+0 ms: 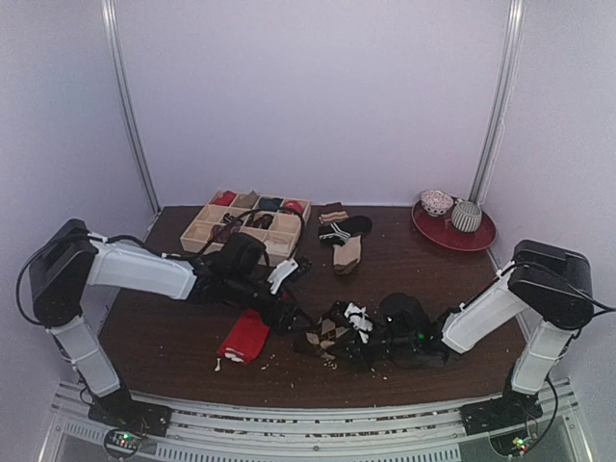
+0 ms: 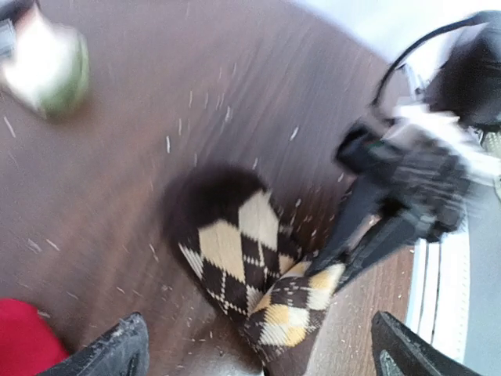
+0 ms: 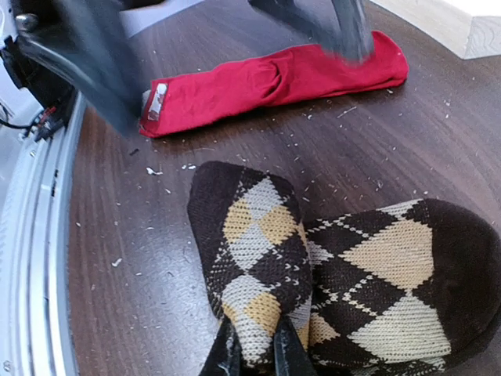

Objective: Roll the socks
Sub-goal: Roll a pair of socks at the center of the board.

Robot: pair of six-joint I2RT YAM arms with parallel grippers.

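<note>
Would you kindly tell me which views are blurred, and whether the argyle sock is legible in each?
Left wrist: motion-smeared throughout, yet the argyle sock shows its diamonds. Right wrist: that sock crisp, the red sock clear, only the left gripper streaked. Top external: steady but dim, pattern barely readable.

Finding: a robotics test booth, not a domestic room. Plain white panel walls point(image 1: 318, 96) enclose three sides, joined by bare metal corner posts point(image 1: 130, 106). A dark wood-grain table point(image 1: 404, 279) is fronted by a ribbed aluminium mounting rail point(image 1: 308, 428) carrying the left white-and-black robot arm point(image 1: 144, 269) and the right one point(image 1: 481, 322). Exposed black cable point(image 1: 21, 284) and a small lit circuit board point(image 1: 122, 440) are visible.
</note>
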